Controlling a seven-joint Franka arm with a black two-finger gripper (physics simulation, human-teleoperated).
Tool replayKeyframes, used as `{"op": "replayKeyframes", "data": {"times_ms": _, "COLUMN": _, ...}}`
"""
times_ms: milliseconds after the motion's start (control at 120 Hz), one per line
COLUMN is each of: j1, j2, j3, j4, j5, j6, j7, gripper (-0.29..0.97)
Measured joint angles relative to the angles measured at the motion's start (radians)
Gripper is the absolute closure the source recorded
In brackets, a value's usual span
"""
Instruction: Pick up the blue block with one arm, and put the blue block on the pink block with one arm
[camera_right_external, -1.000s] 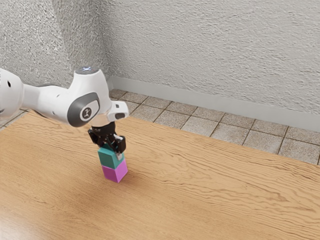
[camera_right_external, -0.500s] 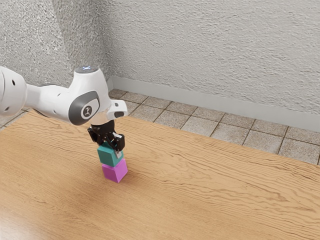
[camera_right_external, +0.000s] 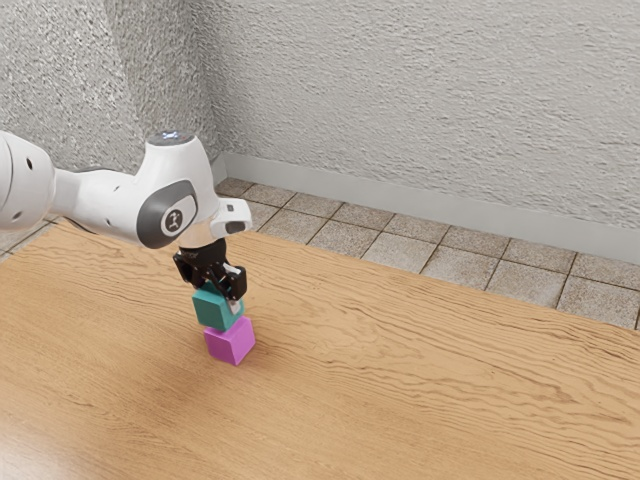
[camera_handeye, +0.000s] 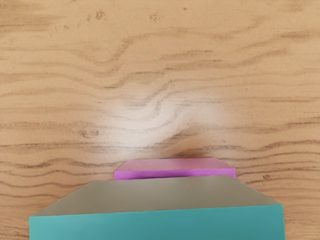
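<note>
Exterior view: the wooden table runs wide and bare toward the exterior view's right and toward the near edge of the picture. Its far edge cuts on a slant from the left side down toward the right. Past that edge lie a tiled floor and a rough plaster wall, which meets a second wall in a corner at the upper left.

The pink block sits flat on the wood, well in from the far edge, with free surface on every side. The teal block (more green-blue than plain blue) is held just above it, shifted toward the exterior view's left and slightly turned against it, with a gap between them.

The white arm comes in from the exterior view's left, its forearm nearly level, and the wrist bends down so the hand points straight at the table. The black gripper pinches the teal block's upper part, one finger on each side.

In the wrist view, the teal block looms just under the hand, the pink block peeks out beyond its top edge, and the grained table stretches past both.
</note>
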Motion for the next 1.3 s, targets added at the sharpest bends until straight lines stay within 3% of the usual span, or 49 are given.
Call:
{"op": "replayKeyframes", "data": {"times_ms": 817, "j1": 0.0, "j2": 0.006, "j3": 0.0, "j4": 0.002, "j5": -0.021, "j6": 0.012, "j7": 0.01, "gripper": 0.3}}
{"op": "replayKeyframes", "data": {"times_ms": 1075, "j1": 0.0, "j2": 0.006, "j3": 0.0, "j4": 0.0, "j5": -0.047, "j6": 0.011, "j7": 0.018, "gripper": 0.11}}
{"op": "replayKeyframes", "data": {"times_ms": 1300, "j1": 0.0, "j2": 0.003, "j3": 0.0, "j4": 0.0, "j5": -0.052, "j6": 0.011, "j7": 0.022, "gripper": 0.04}}
